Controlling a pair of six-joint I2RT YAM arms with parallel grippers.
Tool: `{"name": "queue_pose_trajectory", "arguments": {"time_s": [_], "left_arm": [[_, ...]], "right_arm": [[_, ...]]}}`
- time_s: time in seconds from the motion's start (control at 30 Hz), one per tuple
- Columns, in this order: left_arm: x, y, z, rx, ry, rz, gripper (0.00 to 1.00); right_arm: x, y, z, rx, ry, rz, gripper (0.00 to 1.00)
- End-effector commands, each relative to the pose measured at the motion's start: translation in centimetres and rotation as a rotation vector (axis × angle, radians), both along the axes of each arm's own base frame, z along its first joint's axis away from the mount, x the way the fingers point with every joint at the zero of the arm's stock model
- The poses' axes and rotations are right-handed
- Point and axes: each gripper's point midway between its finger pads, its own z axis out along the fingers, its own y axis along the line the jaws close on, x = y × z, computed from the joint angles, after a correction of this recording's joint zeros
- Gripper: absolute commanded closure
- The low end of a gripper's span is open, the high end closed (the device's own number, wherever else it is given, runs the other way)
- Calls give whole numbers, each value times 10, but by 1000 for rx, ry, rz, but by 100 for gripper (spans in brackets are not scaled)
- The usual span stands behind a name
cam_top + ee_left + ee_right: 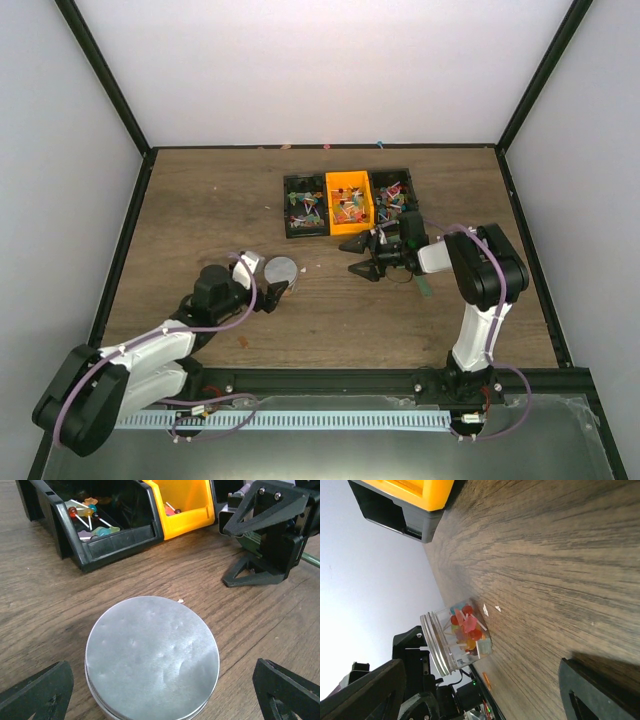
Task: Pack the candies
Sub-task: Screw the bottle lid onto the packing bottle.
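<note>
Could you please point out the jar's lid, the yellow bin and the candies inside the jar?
jar's lid (152, 655), left wrist view, centre of its metal top.
yellow bin (348, 184), top external view, bare far end inside.
candies (469, 629), right wrist view, middle of the coloured cluster.

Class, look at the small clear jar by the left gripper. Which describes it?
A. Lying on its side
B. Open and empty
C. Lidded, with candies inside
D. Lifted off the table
C: a silver lid covers the jar in the left wrist view, and coloured candies show through its clear wall in the right wrist view.
</note>
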Motion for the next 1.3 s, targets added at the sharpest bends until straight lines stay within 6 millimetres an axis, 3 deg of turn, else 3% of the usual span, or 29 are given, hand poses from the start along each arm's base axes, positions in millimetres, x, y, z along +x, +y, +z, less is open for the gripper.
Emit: {"name": "queue_pose_trajectory", "arguments": {"time_s": [0.0,0.43,0.67,0.87,1.27], "left_arm": [[0,-5,1,31,-77,-43,0],[3,-6,-33,90,-40,-52,0],[6,-9,-41,104,-44,-60,0],[8,-10,-51,128,-38,-64,9],[10,-17,-64,121,-54,-103,13]], "right_arm": [[-10,-11,-35,-81,109,-32,14],[1,-11,-36,-80,104,-35,14],[6,-16,-37,-79,105,-49,15],[11,-20,-38,-76,103,-59,15],[20,-27,-40,-73,98,-65,15]]}}
